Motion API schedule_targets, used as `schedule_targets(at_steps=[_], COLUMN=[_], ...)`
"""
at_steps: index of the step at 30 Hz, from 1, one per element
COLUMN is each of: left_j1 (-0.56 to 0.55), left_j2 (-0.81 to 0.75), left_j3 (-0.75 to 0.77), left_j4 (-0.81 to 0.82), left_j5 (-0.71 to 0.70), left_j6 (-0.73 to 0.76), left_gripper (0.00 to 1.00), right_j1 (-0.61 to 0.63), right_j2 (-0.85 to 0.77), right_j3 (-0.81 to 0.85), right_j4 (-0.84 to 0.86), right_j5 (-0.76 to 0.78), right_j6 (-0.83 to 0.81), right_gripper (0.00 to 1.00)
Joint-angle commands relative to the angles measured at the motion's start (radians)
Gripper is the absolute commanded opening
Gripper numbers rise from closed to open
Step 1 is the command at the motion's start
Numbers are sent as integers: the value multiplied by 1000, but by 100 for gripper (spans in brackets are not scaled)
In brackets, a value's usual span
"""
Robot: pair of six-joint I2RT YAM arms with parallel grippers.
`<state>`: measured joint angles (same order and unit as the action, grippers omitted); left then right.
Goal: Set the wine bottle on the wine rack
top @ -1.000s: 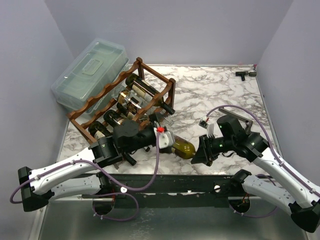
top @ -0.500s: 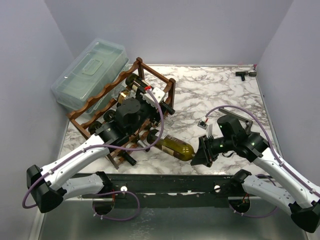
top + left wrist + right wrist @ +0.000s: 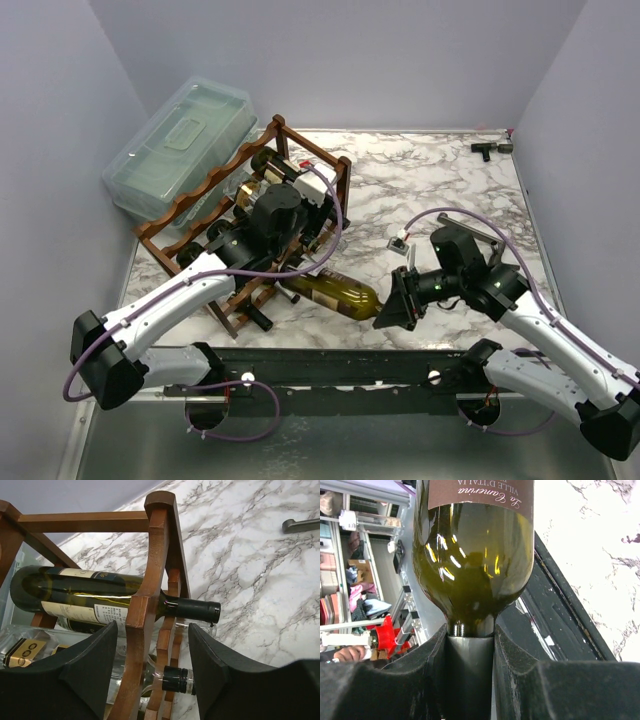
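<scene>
The wine bottle (image 3: 335,293), dark green with a brown label, is held well above the marble, its base toward the lower front of the wine rack (image 3: 195,195). My right gripper (image 3: 392,310) is shut on its neck; in the right wrist view the bottle (image 3: 475,555) fills the frame above the right gripper (image 3: 470,645). My left gripper (image 3: 318,205) reaches over the rack's right end. In the left wrist view the left gripper (image 3: 150,647) is open, its fingers (image 3: 90,670) on either side of a scalloped end rail (image 3: 145,615) with small gaps.
Several bottles lie in the rack, one green (image 3: 75,592) on the top tier, a capped neck (image 3: 177,678) below it. A clear plastic lidded box (image 3: 180,145) stands behind the rack. A small black tool (image 3: 490,148) lies at the back right corner.
My left gripper has left the bottle's side, swung back to the rack's right end and narrowed its jaws. The right gripper has barely moved.
</scene>
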<state>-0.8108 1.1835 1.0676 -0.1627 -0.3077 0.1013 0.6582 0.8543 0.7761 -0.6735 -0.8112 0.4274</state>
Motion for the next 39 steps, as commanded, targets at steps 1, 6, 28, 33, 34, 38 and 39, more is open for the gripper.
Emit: schedule_targets(at_steps=[1,6,28,33,34,38,39], left_j1=[16,22,22,21,22,21,22], left_j2=[41,55,92,94,94,95,96], left_j3=[41,45,47,49,49,51,51], left_j4=[-46,-54,-61,-64,-64,-67,-67], left_j5=[5,9,74,84,85,90,92], left_j6=[-37,-35,-23,-25,-25,-29,-29], left_gripper=[58,47,10,6,6,4,3], right_j1=[1,1,1,1,1,16,26], right_j2=[0,37,123,136,144,194,214], right_j3=[-7,-3,-76,-118,-125,-116,-108], right_j4=[198,252,603,750,786,833,831], right_j5=[-118,-138,-122,-117,-117,-93,-82], right_j6=[25,46,251,321,337,348,341], right_gripper=[0,0,0,0,0,0,0])
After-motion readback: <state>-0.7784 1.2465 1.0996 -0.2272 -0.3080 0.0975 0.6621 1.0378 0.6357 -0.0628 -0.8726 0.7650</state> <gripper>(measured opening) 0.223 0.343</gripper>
